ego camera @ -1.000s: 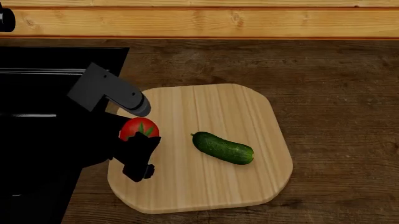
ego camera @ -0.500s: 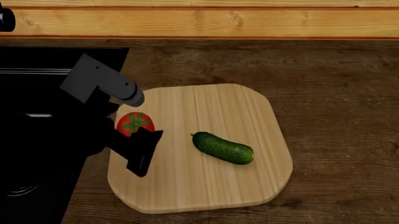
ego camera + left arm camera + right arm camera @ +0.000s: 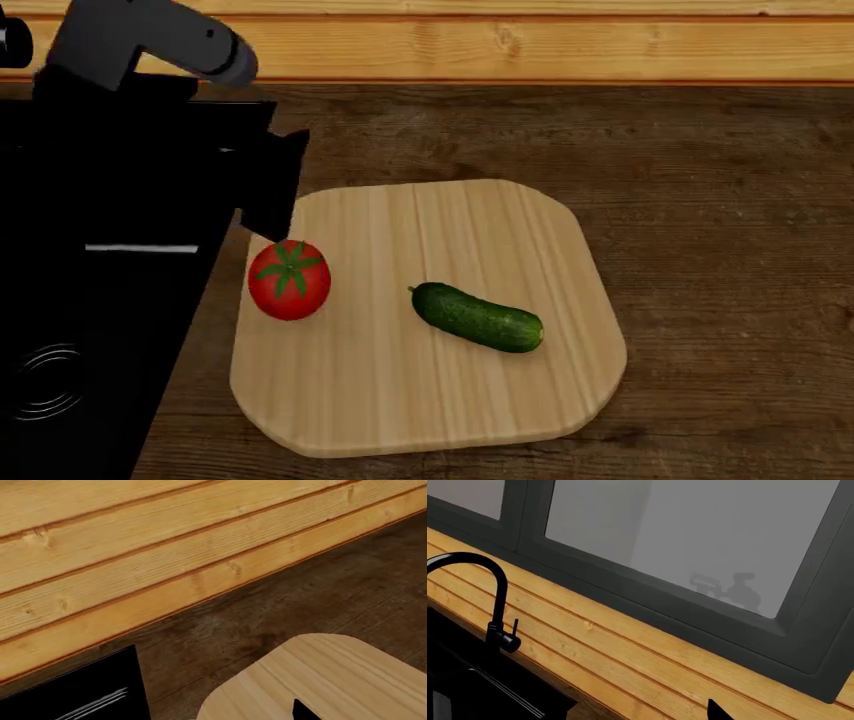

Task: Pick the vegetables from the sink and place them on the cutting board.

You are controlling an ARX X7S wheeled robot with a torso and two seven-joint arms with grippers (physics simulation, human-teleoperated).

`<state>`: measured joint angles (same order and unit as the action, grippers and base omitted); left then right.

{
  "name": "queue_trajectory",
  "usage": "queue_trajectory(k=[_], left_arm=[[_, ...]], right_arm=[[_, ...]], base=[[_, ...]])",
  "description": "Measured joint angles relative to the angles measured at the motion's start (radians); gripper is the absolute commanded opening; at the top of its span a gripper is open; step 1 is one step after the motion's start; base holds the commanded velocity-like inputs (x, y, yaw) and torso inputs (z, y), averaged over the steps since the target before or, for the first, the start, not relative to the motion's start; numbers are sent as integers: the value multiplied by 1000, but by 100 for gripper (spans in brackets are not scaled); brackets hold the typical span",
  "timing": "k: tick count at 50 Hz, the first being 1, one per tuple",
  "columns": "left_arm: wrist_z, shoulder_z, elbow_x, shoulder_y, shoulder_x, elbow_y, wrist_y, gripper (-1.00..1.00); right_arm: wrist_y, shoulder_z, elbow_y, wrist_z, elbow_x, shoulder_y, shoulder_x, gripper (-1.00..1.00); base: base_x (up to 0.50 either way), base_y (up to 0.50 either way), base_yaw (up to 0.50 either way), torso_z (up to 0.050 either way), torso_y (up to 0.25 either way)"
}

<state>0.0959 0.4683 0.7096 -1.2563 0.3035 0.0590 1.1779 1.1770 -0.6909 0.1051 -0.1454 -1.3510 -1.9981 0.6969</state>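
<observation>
Both vegetables lie on the cutting board (image 3: pixel 441 400), so the task looks essentially done. The tomato (image 3: pixel 288 280) sits at the board's left edge, calyx up, close to the sink (image 3: pixel 80 330) it came from, likely because that was the nearest spot to set it down. The cucumber (image 3: pixel 477 317) lies on its side near the board's middle, slanting toward the right edge, apart from the tomato. The left gripper (image 3: pixel 274 190) hangs above the board's far-left corner, above the sink's rim and clear of the tomato, holding nothing; its dark shape blends with the sink, so I cannot tell whether its fingers are spread or pressed together. The right gripper shows only a dark sliver in its own wrist view, facing a faucet (image 3: pixel 474 595) and window (image 3: pixel 694 540); its fingers' state is unreadable.
</observation>
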Motion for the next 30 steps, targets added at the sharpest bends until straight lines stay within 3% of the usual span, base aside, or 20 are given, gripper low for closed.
queue_trajectory(k=[16,30], left_arm=[[262,-115,-76,-51,-2,-292,-38,100],[328,-239,-85,-61,-45,-422,-213,100]], right_arm=[[-39,-18,-20,-29,62,-9,-16,100],[-58,-5,-2,-31,86,-81,-42,100]], base=[[0,0,0,0,0],[0,0,0,0,0]])
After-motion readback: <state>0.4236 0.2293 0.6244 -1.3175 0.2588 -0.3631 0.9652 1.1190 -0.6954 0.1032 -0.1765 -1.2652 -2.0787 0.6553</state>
